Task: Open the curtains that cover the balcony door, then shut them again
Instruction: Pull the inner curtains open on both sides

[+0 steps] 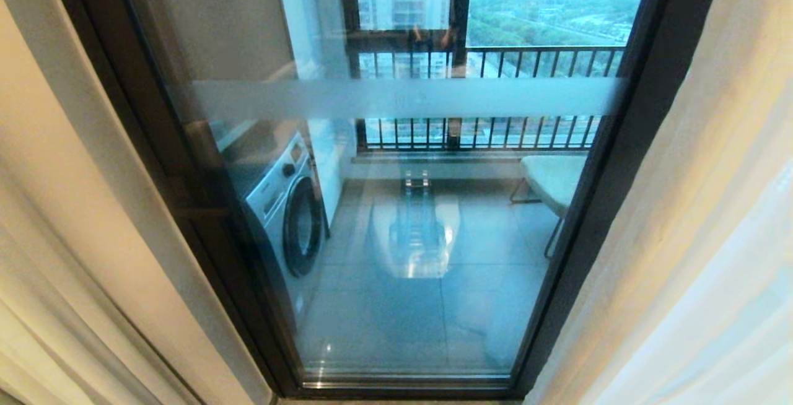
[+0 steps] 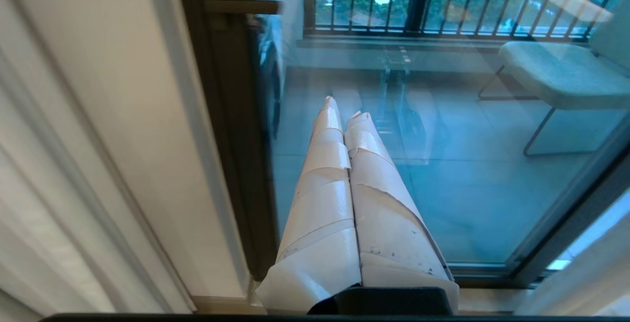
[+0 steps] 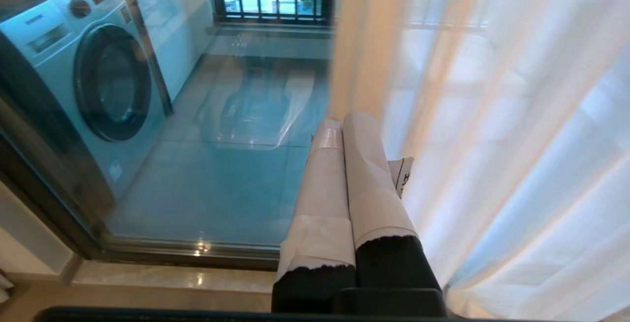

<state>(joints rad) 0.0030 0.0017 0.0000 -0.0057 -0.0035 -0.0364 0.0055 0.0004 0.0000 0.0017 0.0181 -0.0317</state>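
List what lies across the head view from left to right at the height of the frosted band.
Grey-beige drape → dark left door frame → glass pane with its frosted band → dark right door frame → white sheer curtain.

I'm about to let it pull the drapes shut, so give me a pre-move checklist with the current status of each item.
1. Pale grey-beige woven drapes parked clear of the dark-framed glass balcony door: ok.
2. Thin white sheer curtain also clear of the glass: not ok.
3. Left hand empty, fingers shut: ok.
4. Right hand empty, fingers shut, beside the sheer: ok.
5. Either hand gripping fabric to pull: not ok.
6. Curtain track overhead free: cannot tell.
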